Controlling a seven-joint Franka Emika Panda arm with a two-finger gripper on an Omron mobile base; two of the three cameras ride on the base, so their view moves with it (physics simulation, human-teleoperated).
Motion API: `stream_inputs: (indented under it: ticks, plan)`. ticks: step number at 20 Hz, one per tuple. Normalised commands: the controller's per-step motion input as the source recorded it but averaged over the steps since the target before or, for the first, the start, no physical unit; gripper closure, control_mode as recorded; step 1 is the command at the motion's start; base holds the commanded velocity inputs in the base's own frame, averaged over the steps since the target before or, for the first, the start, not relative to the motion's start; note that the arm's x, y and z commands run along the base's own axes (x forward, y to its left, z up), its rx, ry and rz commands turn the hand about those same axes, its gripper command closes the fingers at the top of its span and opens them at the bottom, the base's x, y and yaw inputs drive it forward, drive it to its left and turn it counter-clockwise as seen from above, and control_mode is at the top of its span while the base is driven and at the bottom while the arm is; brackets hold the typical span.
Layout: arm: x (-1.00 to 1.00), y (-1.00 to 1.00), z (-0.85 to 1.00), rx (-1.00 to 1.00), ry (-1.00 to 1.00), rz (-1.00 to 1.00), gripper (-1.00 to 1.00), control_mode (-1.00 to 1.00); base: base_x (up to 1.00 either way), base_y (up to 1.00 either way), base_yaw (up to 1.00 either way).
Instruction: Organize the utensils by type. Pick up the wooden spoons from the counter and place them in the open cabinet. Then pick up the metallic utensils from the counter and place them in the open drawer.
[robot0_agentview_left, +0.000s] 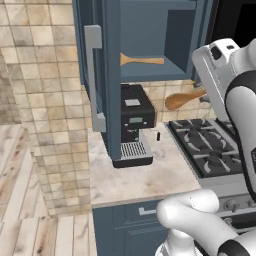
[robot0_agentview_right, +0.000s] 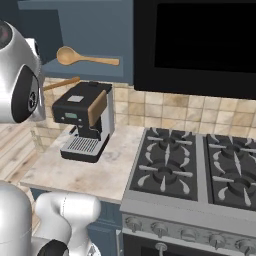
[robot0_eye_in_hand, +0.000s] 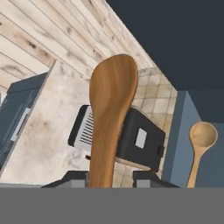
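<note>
Hand (robot0_eye_in_hand: 109, 180) grips wooden spoon (robot0_eye_in_hand: 111, 109) above coffee machine (robot0_eye_in_hand: 131, 142); second wooden spoon (robot0_eye_in_hand: 200, 144) lies in cabinet (robot0_eye_in_hand: 183, 131).

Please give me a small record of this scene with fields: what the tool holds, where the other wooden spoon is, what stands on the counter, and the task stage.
tool: shut on held wooden spoon, raised above the counter
other wooden spoon: lying on the shelf of the open cabinet
on counter: black coffee machine, beside the stove
task stage: one spoon stored, second in transit; metallic utensils not visible
</note>
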Motion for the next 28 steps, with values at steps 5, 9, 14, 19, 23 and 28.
stream_inputs:
  ticks: [5, 9, 14, 19, 23, 28]
  plan:
    - [0.14, 0.11, 0.06, 0.0, -0.06, -0.05, 1.0, -1.0, 0.0, 0.0, 0.0]
    - [0.31, 0.04, 0.1, 0.06, -0.02, 0.0, 1.0, -1.0, 0.0, 0.0, 0.0]
    - [0.39, 0.0, 0.02, 0.01, 0.0, 0.02, 1.0, -1.0, 0.0, 0.0, 0.0]
    - [0.55, 0.0, 0.01, 0.0, -0.02, 0.08, 1.0, -1.0, 0.0, 0.0, 0.0]
    - [0.6, 0.13, 0.0, 0.0, -0.06, 0.03, 1.0, -1.0, 0.0, 0.0, 0.0]
    - [0.59, 0.15, -0.01, 0.07, -0.02, 0.0, 1.0, -1.0, 0.0, 0.0, 0.0]
